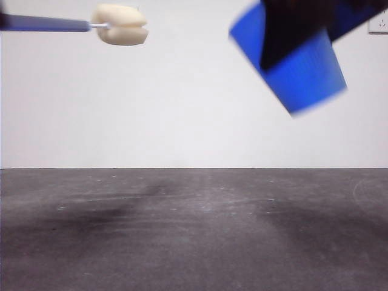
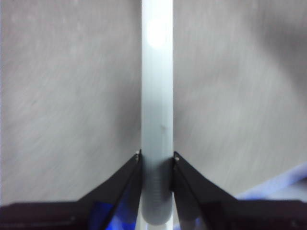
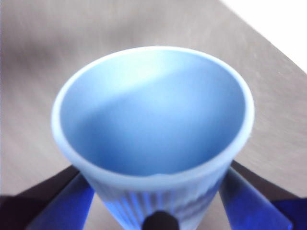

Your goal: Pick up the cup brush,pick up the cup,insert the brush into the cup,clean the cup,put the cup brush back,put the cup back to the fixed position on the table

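The left gripper (image 2: 157,160) is clamped on the cup brush (image 1: 119,25) handle, held level high above the table (image 1: 194,230). The right gripper (image 3: 158,191) grips the cup (image 1: 303,66) — tilted, apparently blurred — aloft and well apart from the sponge head.

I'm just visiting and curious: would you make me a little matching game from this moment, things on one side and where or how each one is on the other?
Things:
1. cup brush
2. cup
3. table
4. left gripper

States:
A. dark grey, with two soft shadows on it
B. tilted in the air, blue, held by the right gripper
C. level in the air, sponge head towards the cup
D. jaws closed on a pale handle

Pairs: 1-C, 2-B, 3-A, 4-D
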